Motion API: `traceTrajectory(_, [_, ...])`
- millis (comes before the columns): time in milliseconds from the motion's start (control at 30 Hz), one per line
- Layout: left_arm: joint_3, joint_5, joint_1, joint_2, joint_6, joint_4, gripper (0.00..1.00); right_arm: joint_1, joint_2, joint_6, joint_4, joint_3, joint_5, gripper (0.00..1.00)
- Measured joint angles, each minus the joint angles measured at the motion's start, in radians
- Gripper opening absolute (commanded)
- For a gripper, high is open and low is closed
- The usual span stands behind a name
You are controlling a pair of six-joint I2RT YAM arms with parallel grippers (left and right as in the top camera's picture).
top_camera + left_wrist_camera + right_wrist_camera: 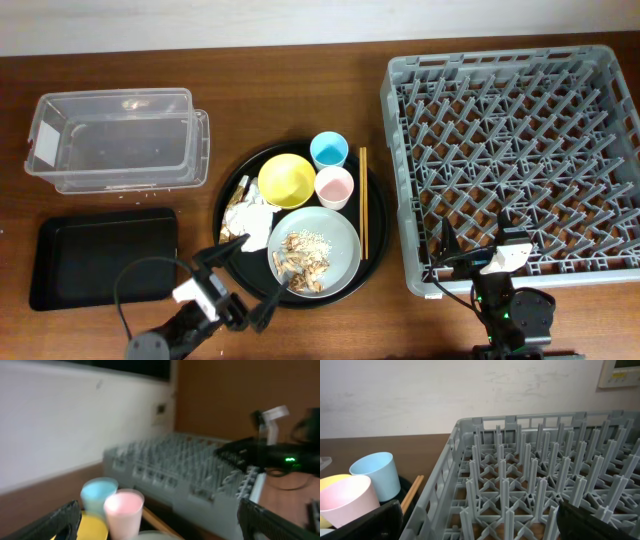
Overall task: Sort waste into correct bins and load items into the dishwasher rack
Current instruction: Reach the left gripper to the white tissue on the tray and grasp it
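The yellow bowl [286,180], blue cup [329,150], pink cup [334,186], chopsticks [362,200] and grey-green plate [335,232] sit on a round black tray. Food scraps with rice [303,256] lie on the plate. The white napkin [256,222] and the wrapper [241,193] lie left of it. My left gripper [246,281] is open and empty at the tray's front-left edge; its view shows the pink cup [124,510] and blue cup [98,492] ahead. My right gripper [474,240] is open and empty over the front edge of the grey rack [515,150].
The clear box [110,140] stands at the back left. The flat black tray [100,258] lies in front of it. The round black tray [226,200] fills the middle. The rack's upright pegs [530,475] fill the right wrist view, with the blue cup [372,477] at its left.
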Motion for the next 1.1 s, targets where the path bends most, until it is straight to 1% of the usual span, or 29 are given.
traceTrajectory(33, [0.002,0.045,0.0,-0.002,-0.002,0.075,0.99,0.0,0.0,0.0,0.0,0.0,0.0,0.99])
traceTrajectory(100, [0.005,0.085,0.0,-0.003,-0.005,0.116,0.99,0.0,0.0,-0.001,0.0,0.0,0.0,0.99])
traceTrajectory(233, [0.041,0.098,0.0,-0.001,-0.004,0.102,0.99,0.0,0.0,0.0,0.0,0.0,0.0,0.99])
traceTrajectory(267, [0.061,0.087,0.0,0.014,0.002,0.072,0.99,0.0,0.0,0.0,0.0,0.0,0.0,0.99])
traceTrajectory(300, [0.091,0.075,0.0,0.036,0.019,0.01,0.99,0.0,0.0,0.0,0.0,0.0,0.0,0.99])
traceTrajectory(367, [0.2,0.009,0.0,0.116,0.093,-0.23,0.99,0.0,0.0,-0.001,0.0,0.0,0.0,0.99])
traceTrajectory(400, [0.239,-0.028,0.0,0.149,0.131,-0.292,0.99,0.0,0.0,0.0,0.0,0.0,0.0,0.99])
traceTrajectory(467, [0.383,-0.144,-0.001,0.263,0.238,-0.479,0.99,0.0,0.0,0.0,-0.001,0.0,0.0,0.99])
traceTrajectory(533, [0.525,-0.251,-0.002,0.365,0.314,-0.627,0.99,0.0,0.0,0.0,0.0,0.0,0.0,0.99])
traceTrajectory(600, [0.634,-0.295,-0.002,0.469,0.348,-0.734,0.99,0.0,0.0,0.0,0.0,0.0,0.0,0.99])
traceTrajectory(633, [0.711,-0.284,-0.002,0.567,0.364,-0.763,0.99,0.0,0.0,0.0,0.0,0.0,0.0,0.99])
traceTrajectory(667, [0.73,-0.247,-0.001,0.613,0.37,-0.763,0.99,0.0,0.0,-0.001,0.0,0.0,0.0,0.99])
traceTrajectory(733, [0.735,-0.194,-0.001,0.656,0.376,-0.75,0.99,0.0,0.0,0.0,0.0,0.0,0.0,0.99])
traceTrajectory(800, [0.735,-0.195,-0.002,0.695,0.379,-0.755,0.99,0.0,0.0,-0.001,0.0,0.0,0.0,0.99])
traceTrajectory(1000, [0.798,-0.408,-0.002,0.839,0.375,-0.908,0.99,0.0,0.0,0.0,0.0,0.0,0.0,0.99])
traceTrajectory(1100, [0.818,-0.471,-0.002,0.895,0.362,-0.923,0.99,0.0,0.0,-0.001,0.0,0.0,0.0,0.99])
